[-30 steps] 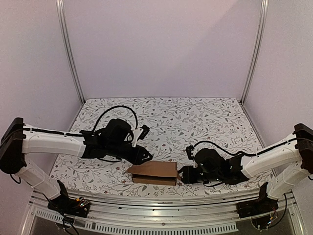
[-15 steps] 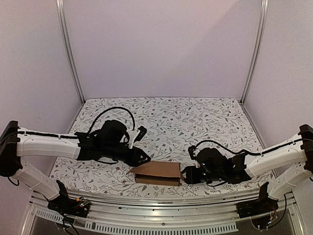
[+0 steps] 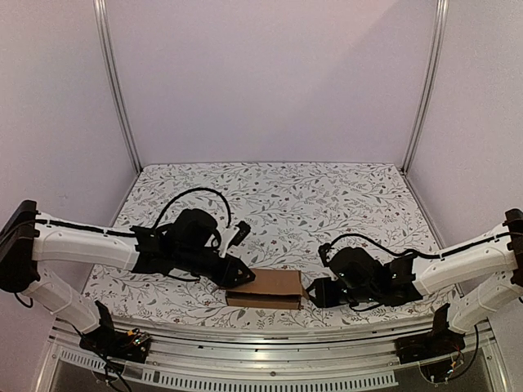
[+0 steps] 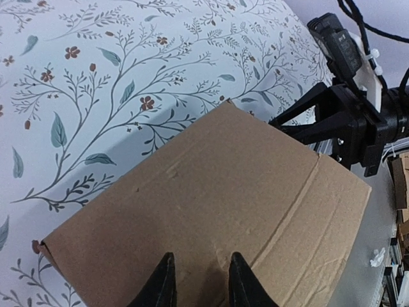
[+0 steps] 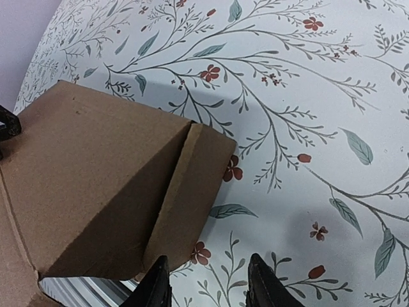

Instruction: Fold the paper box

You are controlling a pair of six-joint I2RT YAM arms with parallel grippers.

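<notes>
I see the paper box lying on the floral tabletop, lower centre of the top view. My left end effector sits over its top face with fingers slightly parted, gripping nothing. My right end effector is spread and empty, just beside the box's end flap.

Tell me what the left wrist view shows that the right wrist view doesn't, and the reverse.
Only the left wrist view: the left gripper over the paper box's near edge, and the right gripper at its far end.
Only the right wrist view: the box's open end, with a side flap standing partly open beside a shadowed interior.
Both: the brown box lying on the floral tablecloth.
</notes>
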